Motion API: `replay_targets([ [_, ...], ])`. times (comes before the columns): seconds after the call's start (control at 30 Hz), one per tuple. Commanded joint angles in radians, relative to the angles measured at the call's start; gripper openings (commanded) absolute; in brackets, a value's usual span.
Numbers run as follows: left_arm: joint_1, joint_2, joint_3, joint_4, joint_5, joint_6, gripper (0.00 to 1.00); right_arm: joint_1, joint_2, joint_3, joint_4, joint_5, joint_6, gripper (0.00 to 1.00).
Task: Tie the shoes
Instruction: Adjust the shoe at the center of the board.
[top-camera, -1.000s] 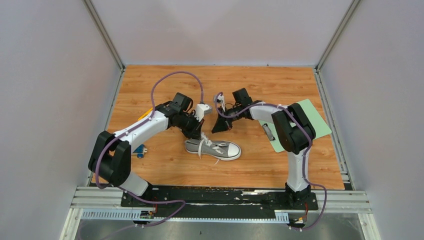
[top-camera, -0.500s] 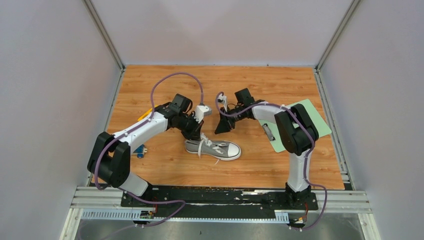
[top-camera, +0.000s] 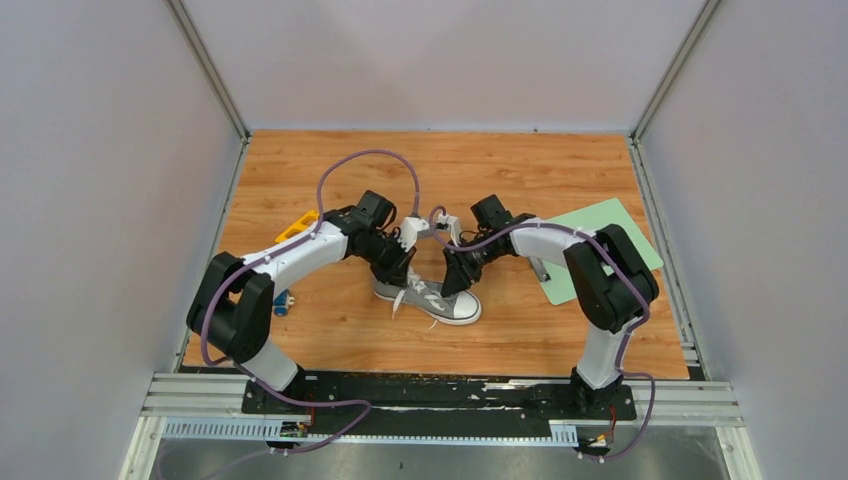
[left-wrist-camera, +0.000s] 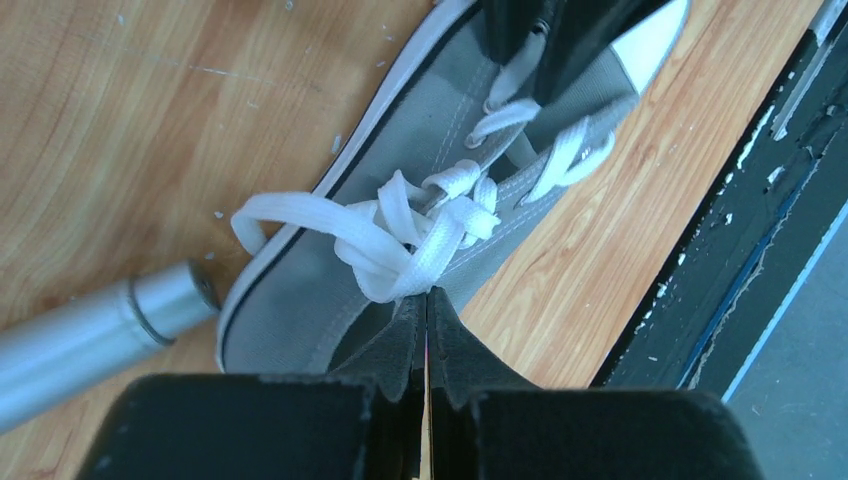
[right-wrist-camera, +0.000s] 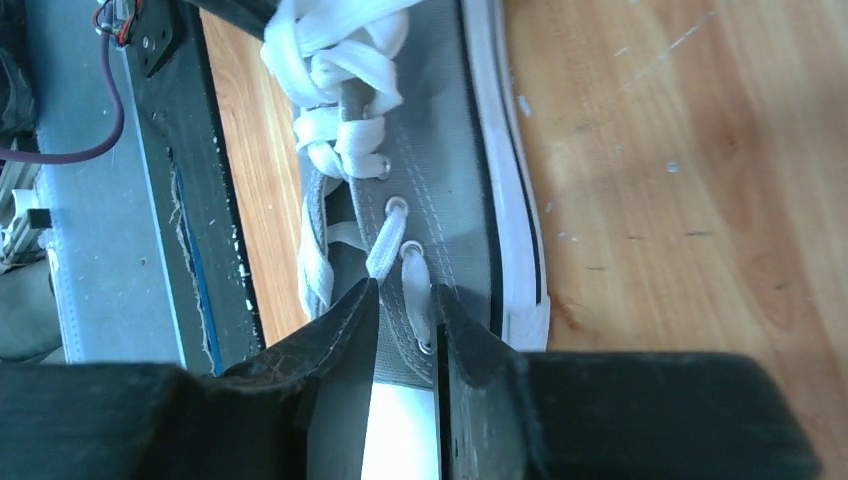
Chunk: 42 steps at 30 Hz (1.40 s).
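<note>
Left wrist view: with left gripper (left-wrist-camera: 425, 310) clamped shut on laces (left-wrist-camera: 400, 240) at the shoe (left-wrist-camera: 300, 300) middle, nip half-open, empty right gripper (right-wrist-camera: 405, 292) squarely onto toe-side lace.

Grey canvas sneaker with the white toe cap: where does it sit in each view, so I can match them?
Top external: the grey canvas sneaker lies just below the picture's middle.
Left wrist: the sneaker runs diagonally from lower left to upper right.
Right wrist: the sneaker runs top to bottom through the centre.
Shared landmark: the black base rail, right in the left wrist view, left in the right wrist view.
</note>
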Motion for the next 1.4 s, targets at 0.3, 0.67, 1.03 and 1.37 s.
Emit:
replay_targets([
  [0.3, -0.005, 0.028, 0.1, -0.073, 0.007, 0.119, 0.0, 0.178, -0.03, 0.018, -0.082, -0.102, 0.028, 0.27],
  [0.67, -0.018, 0.112, 0.135, 0.029, 0.113, 0.1, 0.02, -0.149, -0.113, 0.03, -0.138, -0.21, -0.042, 0.29],
  [1.03, -0.052, 0.131, 0.173, 0.116, 0.128, 0.033, 0.03, -0.217, -0.121, -0.008, -0.05, -0.189, 0.055, 0.33],
  [1.37, -0.065, 0.16, 0.209, 0.127, 0.151, 0.007, 0.04, -0.123, -0.06, 0.041, -0.053, -0.229, 0.066, 0.39],
])
